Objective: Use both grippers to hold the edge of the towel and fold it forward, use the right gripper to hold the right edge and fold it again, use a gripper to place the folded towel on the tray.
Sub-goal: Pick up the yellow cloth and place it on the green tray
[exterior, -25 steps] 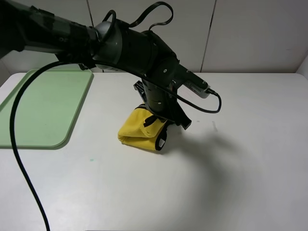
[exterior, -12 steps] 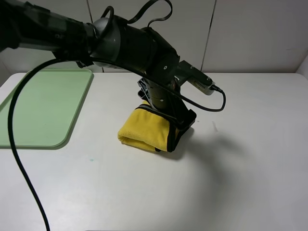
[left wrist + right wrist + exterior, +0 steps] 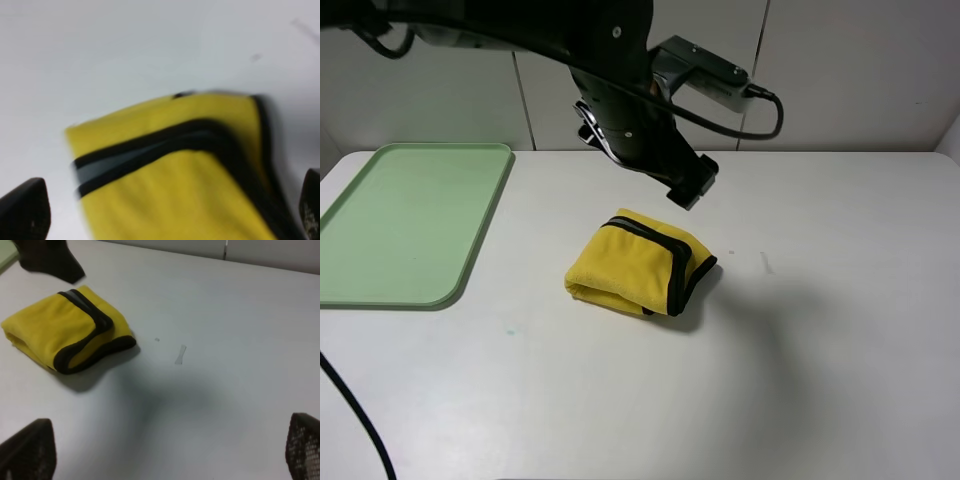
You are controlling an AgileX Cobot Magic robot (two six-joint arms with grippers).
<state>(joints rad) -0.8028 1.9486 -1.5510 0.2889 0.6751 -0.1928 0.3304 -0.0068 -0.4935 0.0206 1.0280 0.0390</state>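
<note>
nearest, only bare white counter (image 3: 620, 400). further in, near the middle, the towel (image 3: 638, 265): folded into a thick yellow bundle, lying flat, black trim (image 3: 100, 316) wrapping its right end, touched by nothing. just right of it, a small mark (image 3: 765, 262) on the surface.

above and a little beyond the bundle, the left tool (image 3: 167, 207): hanging clear of the cloth, jaws spread wide, nothing between them, two dark tips framing the yellow fold in its own wrist view. no sign of the right tool (image 3: 162, 450) in the high view; likewise gaping and empty, facing the towel from off to the right.

far left, the pale green tray (image 3: 410, 230), well apart from the towel and holding no cloth yet.

judging by the lie of things: both folds done, carrying step next. calls for coming down over the bundle and closing across all the layers rather than only the top flap. then lifting without letting it unroll, travelling left, and setting it down inside the tray's rim. probably a job for the left tool, being above the cloth and on the tray's side.
</note>
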